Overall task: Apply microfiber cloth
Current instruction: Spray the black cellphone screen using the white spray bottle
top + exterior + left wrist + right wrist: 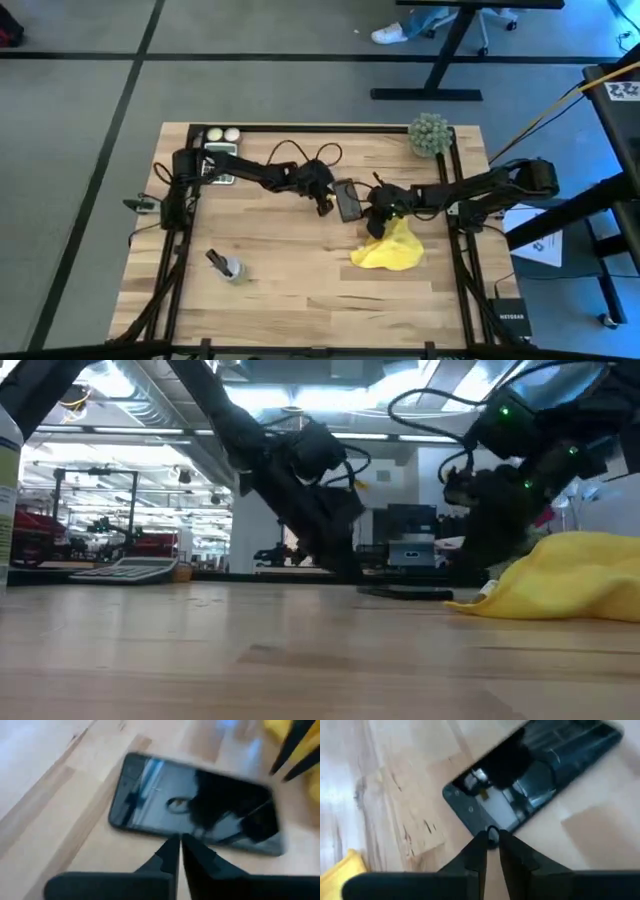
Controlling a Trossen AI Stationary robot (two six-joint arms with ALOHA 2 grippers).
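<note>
We've got the left end effector (326, 205) with fingers pinched together, right beside the flat black glass smartphone (348, 200) on the light wooden counter (300, 270). The right end effector (378, 222), fingers also nearly closed, sits at the phone's other side. The crumpled bright yellow microfiber cloth (390, 250) lies just beside it, ungripped.

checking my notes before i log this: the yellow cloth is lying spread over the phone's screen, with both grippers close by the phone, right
Not quite. The microfiber cloth is not over the smartphone; it lies bunched on the table beside it, and the screen is bare, as the high view and left wrist view show. The rest holds: the left gripper and right gripper are both close by the phone.
</note>
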